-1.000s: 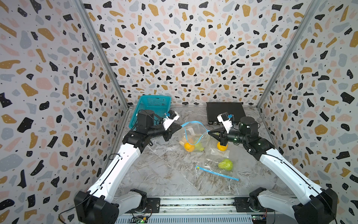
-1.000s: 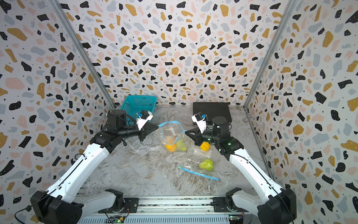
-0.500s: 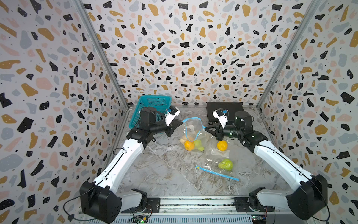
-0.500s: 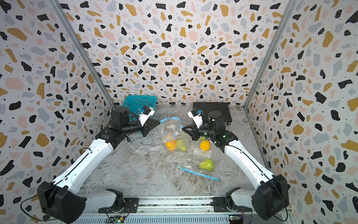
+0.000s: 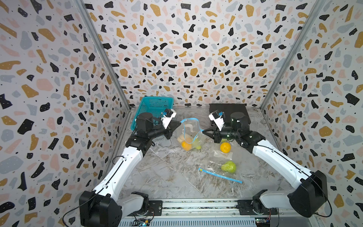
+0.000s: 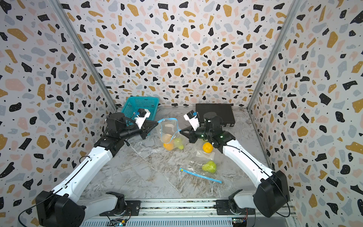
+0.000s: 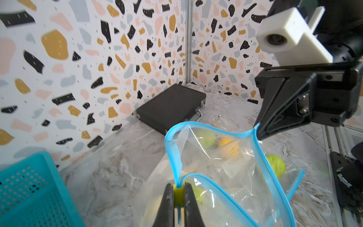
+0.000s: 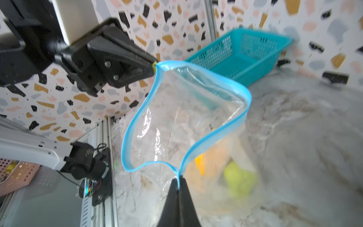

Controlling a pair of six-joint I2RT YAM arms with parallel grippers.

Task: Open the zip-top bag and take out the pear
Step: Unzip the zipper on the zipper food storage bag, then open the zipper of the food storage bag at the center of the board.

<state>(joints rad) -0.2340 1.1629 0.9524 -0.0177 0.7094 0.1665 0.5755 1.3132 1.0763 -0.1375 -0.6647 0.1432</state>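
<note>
1. Marble-look tabletop [image 5: 167, 176] is carrying everything, with the teal basket [image 5: 155, 104] and black case [image 5: 227, 110] sitting against the back wall, well apart from the action.
2. Both arms are reaching in from opposite sides and meeting mid-table, because one bag mouth needs two anchors.
3. Between them the zip-top bag [image 5: 189, 129] is hanging upright, its bottom apparently resting on the marble, so the fruit is sitting low and away from the mouth.
4. Nearer the front, a second bag [image 5: 214, 173] is lying flat with its own green fruit inside, and nobody is touching it.
5. Now the grips: the left gripper [image 7: 179, 188] is clamping tight on the yellow-green tab [image 7: 179, 194] at one end of the blue zip rim [image 8: 125, 149], while the right gripper [image 8: 178, 180] is pinching the opposite end, jaws pressed together on plastic. That opposed hold is stretching the mouth into a wide loop.
6. Just beside the right gripper, an orange [image 5: 225, 147] is resting in the second bag.
7. And the pear [image 6: 178, 142] is sitting at the bottom of the held bag beside an orange, not yet out. I'm judging the opening done; reaching in means one side letting go, and the bag may slump.
</note>
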